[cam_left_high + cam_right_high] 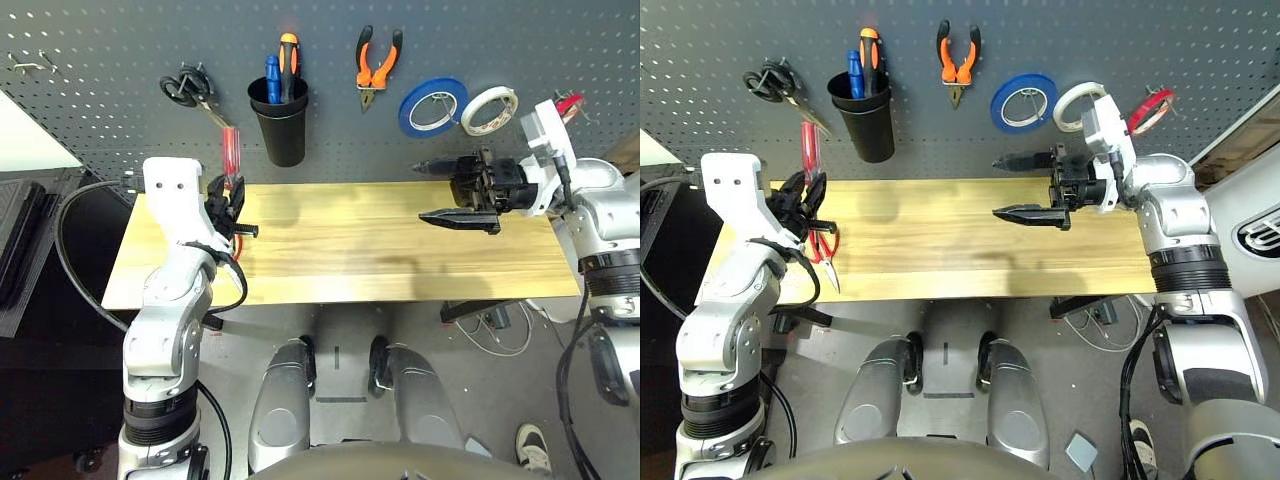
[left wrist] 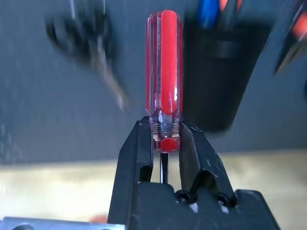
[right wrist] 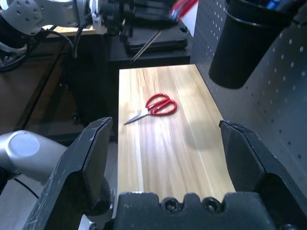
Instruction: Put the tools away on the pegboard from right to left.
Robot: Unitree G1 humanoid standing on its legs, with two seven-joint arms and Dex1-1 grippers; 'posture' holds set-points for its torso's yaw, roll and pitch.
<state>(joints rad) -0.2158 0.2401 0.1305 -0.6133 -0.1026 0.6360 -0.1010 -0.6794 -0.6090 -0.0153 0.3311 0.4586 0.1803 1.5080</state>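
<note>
My left gripper [image 1: 228,196] is shut on the lower end of the handle of the red-handled screwdriver [image 2: 164,72], which stands upright over the table's left end, below and left of the black cup [image 1: 281,125]. The red-handled scissors [image 3: 156,106] lie flat on the table beside that gripper. On the pegboard [image 1: 100,60], the orange-and-black pliers [image 1: 378,65] hang right of the cup and the thin red tape ring [image 1: 1148,108] hangs at the far right. My right gripper [image 1: 998,187] hovers open over the table's right part, fingers pointing left, holding nothing.
Black-handled scissors [image 1: 190,90] hang left of the cup, which holds a blue and an orange-black screwdriver. Blue tape [image 1: 432,107] and white tape [image 1: 489,110] hang between pliers and red ring. The wooden table [image 1: 340,250] is bare in the middle. Hooks [image 1: 30,66] sit far left.
</note>
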